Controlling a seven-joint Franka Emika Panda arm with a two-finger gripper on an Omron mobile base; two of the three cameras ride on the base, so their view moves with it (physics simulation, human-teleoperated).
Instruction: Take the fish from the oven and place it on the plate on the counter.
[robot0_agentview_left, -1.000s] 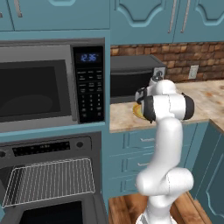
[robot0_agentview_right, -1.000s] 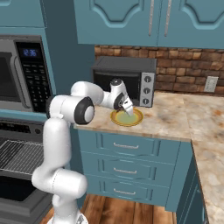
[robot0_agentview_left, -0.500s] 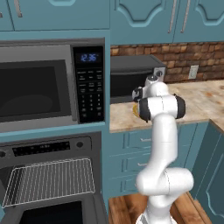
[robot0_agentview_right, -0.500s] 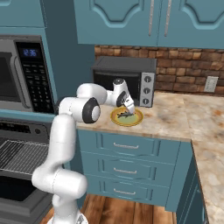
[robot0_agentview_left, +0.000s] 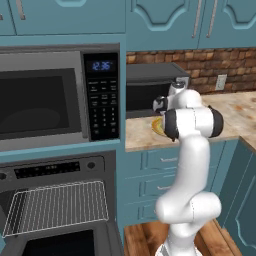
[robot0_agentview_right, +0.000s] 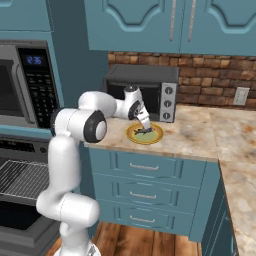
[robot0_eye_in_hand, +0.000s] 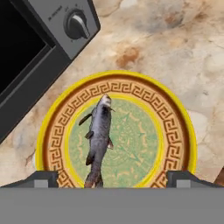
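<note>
Hand view: fish (robot0_eye_in_hand: 98, 140) lies flat on the plate (robot0_eye_in_hand: 177, 131), left of its centre, long axis running near-vertical in frame with a slight lean, head toward the top next to the toaster oven (robot0_eye_in_hand: 48, 39), tail at the bottom between the fingertips (robot0_eye_in_hand: 41, 179). Gripper (robot0_eye_in_hand: 113, 179) jaws spread wide, both tips clear of the fish and holding nothing. Right base view: plate (robot0_agentview_right: 156, 134) sits on the counter (robot0_agentview_right: 200, 135) just in front of the toaster oven (robot0_agentview_right: 150, 90), gripper (robot0_agentview_right: 144, 125) right above it; oven (robot0_agentview_left: 55, 210) door down, wire rack (robot0_agentview_left: 57, 206) bare
</note>
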